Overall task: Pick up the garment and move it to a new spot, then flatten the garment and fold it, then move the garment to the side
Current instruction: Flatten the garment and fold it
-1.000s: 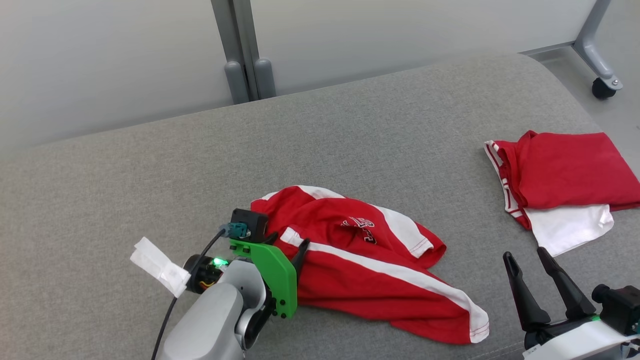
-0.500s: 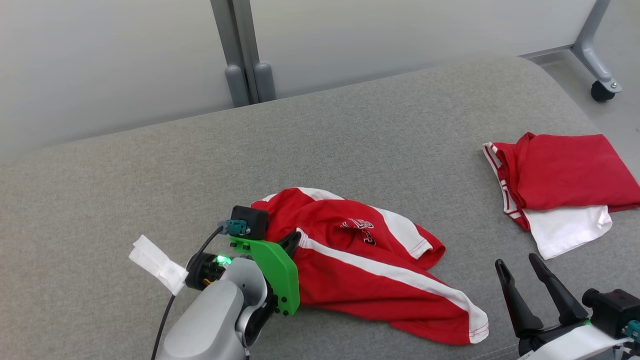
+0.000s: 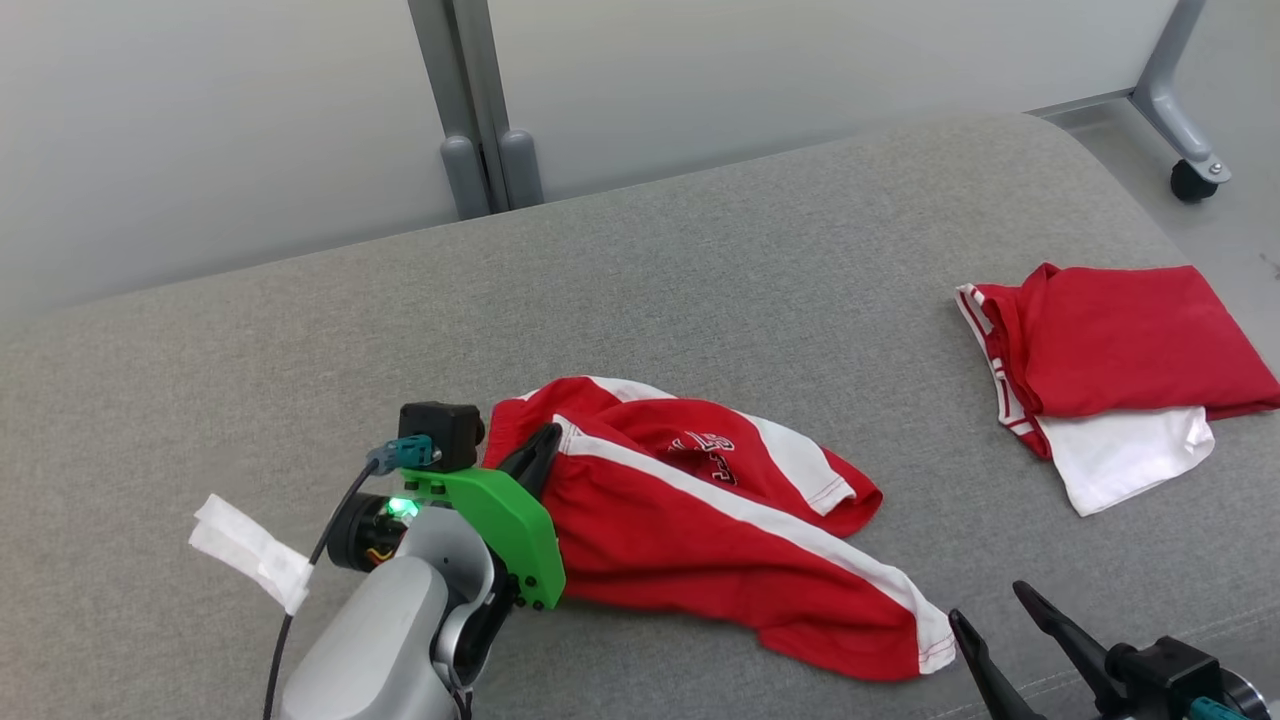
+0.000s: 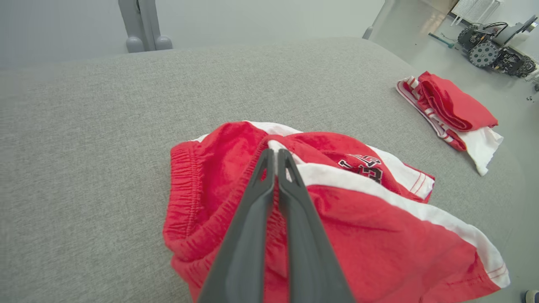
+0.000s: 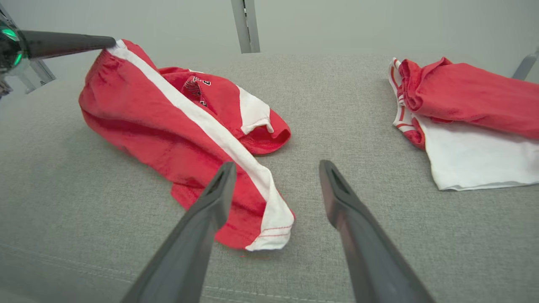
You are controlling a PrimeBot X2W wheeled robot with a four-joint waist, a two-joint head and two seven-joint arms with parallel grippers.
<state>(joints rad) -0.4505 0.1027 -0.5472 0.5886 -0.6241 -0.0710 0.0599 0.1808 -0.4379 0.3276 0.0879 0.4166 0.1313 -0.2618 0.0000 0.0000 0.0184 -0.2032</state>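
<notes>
One left claw [image 4: 273,153] pinches crumpled red shorts [image 4: 379,235] — ruched elastic waistband [image 4: 185,185].

The red shorts [image 4: 337,202] carry a dark print [image 4: 364,166] outlined in white, perhaps digits; folds hide it, so nothing reads surely.
</notes>
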